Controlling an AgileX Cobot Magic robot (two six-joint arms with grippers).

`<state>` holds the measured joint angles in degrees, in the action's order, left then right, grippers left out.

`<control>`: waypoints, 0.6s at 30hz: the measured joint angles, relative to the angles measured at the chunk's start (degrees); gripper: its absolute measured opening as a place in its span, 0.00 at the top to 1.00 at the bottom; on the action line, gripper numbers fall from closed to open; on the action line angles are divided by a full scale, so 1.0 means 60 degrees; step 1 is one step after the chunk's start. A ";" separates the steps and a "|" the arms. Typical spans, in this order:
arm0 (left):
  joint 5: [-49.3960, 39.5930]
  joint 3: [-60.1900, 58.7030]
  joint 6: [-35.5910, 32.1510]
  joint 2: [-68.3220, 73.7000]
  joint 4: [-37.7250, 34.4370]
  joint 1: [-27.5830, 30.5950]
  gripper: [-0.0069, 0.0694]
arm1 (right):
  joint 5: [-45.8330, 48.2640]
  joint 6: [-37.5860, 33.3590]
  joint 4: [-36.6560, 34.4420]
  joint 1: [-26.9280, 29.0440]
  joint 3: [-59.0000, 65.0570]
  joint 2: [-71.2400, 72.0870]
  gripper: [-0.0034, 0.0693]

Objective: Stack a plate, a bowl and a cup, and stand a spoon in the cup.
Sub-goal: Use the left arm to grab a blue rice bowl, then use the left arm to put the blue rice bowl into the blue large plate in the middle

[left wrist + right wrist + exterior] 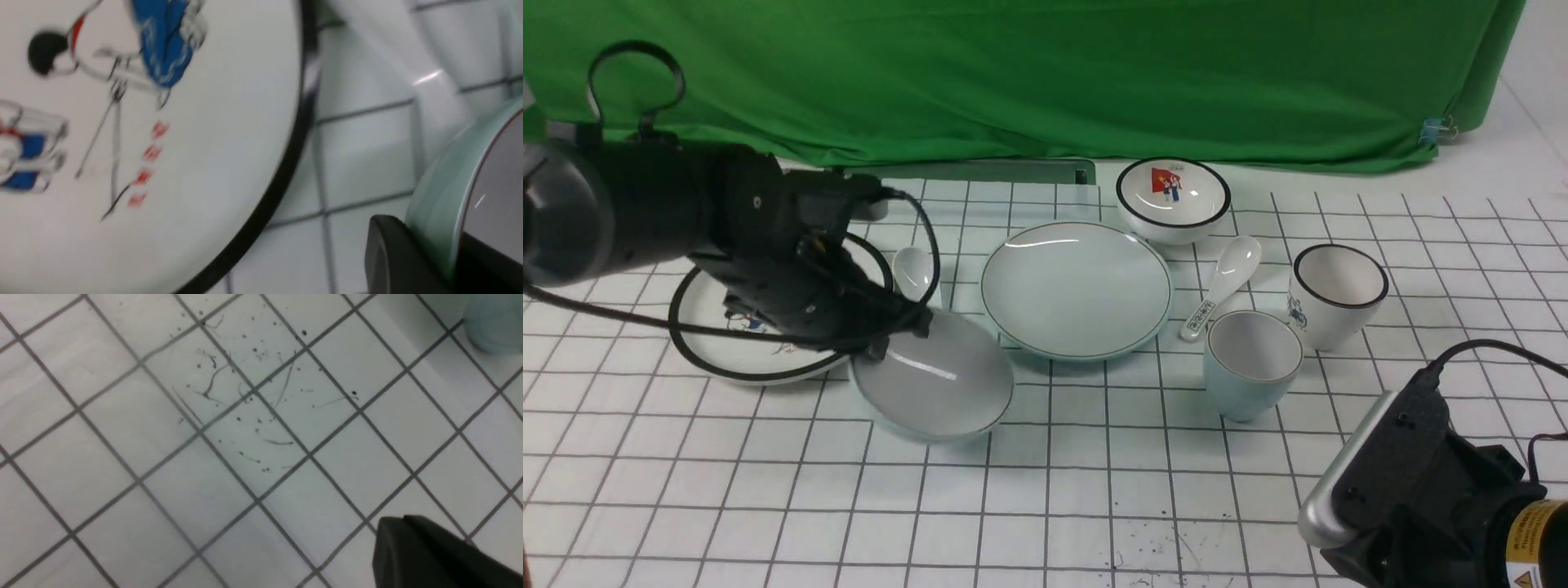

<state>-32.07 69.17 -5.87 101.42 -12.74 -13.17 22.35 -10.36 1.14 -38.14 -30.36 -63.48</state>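
Note:
My left gripper is shut on the far-left rim of the pale blue-green bowl, which tilts its opening toward the front. In the left wrist view one finger presses the outer wall of the bowl and the other is inside. The plain plate lies in the middle and the pale blue-green cup stands to its right. The plain white spoon lies behind the left gripper, partly hidden. My right gripper is shut and holds nothing, low at the front right.
A white cartoon plate lies under the left arm, close to the bowl. A flag bowl, a patterned spoon and a black-rimmed white cup sit at the back right. A green curtain closes off the back.

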 joint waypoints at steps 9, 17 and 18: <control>0.1710 0.2480 -0.0758 0.1446 -0.1039 -0.0714 0.91 | -0.0070 0.0017 0.0000 0.0000 0.0000 -0.0039 0.88; 0.1571 0.3879 -0.0743 0.3579 -0.1136 -0.0961 0.91 | -0.0487 0.1315 0.0000 0.0138 -0.0011 -0.0064 0.68; 0.1601 0.3925 -0.0743 0.3607 -0.1122 -0.0961 0.91 | -0.0647 0.1554 0.0000 0.0318 -0.0123 -0.0139 0.59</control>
<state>-22.47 92.71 -10.33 123.06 -19.47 -18.93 18.47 -1.03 1.14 -36.23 -31.10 -64.31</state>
